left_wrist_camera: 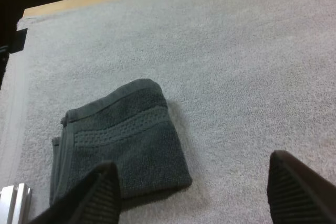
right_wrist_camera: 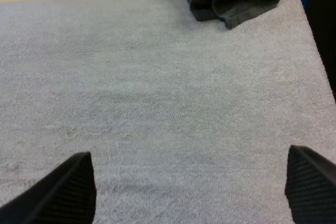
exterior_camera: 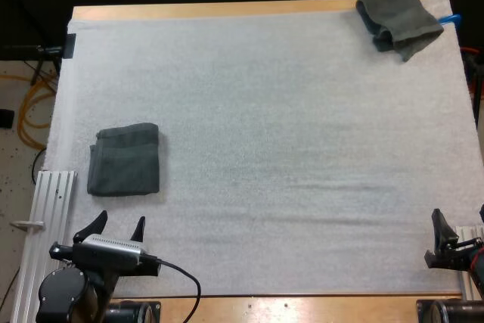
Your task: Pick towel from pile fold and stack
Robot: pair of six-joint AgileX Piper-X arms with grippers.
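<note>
Fingers stand wide apart on my left gripper (exterior_camera: 119,222) and my right gripper (right_wrist_camera: 186,187), both empty at the near edge of the mat (exterior_camera: 265,149). I see the folded towel (exterior_camera: 123,159) just ahead of the left one, by the left edge; the crumpled towel (exterior_camera: 398,20) sits at the far right corner.

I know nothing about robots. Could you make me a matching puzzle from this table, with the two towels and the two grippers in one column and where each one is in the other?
1. folded towel
2. crumpled towel
3. left gripper
4. right gripper

a. open, at the near right corner of the mat
b. at the mat's far right corner
c. open, on the near side of the folded towel
d. lying flat near the mat's left edge

Pairs: 1-d, 2-b, 3-c, 4-a.
</note>
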